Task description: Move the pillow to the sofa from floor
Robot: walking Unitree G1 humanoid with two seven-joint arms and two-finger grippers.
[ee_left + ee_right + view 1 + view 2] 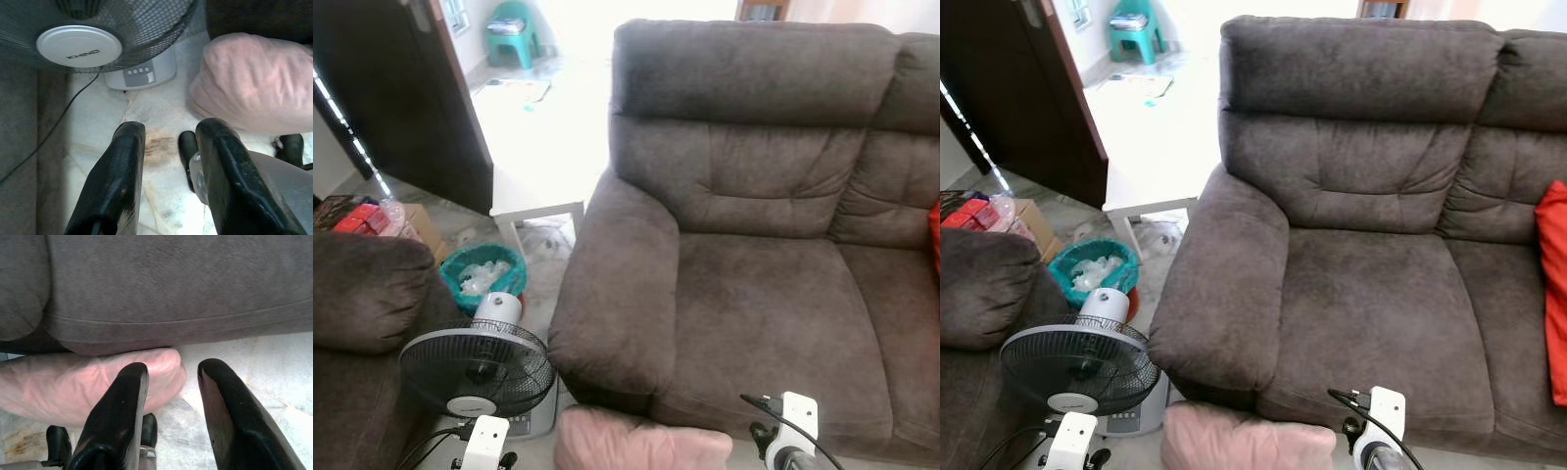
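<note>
A pale pink pillow (641, 443) lies on the marble floor against the front of the dark brown sofa (764, 294), at the bottom of the eye views. My left gripper (168, 134) is open beside one end of the pillow (249, 81), with only floor between its fingers. At the other end, my right gripper (171, 374) is open too; one finger (124, 406) overlaps the pillow (73, 387), the other hangs over bare floor. Both wrists (484, 441) (793, 426) show at the bottom edge, either side of the pillow.
A standing fan (478, 367) with its cord sits on the floor just left of the pillow. A second sofa's arm (362, 294) is at far left. A teal basket (484, 274), a white low table (533, 196) and a red cushion (1552, 294) are nearby.
</note>
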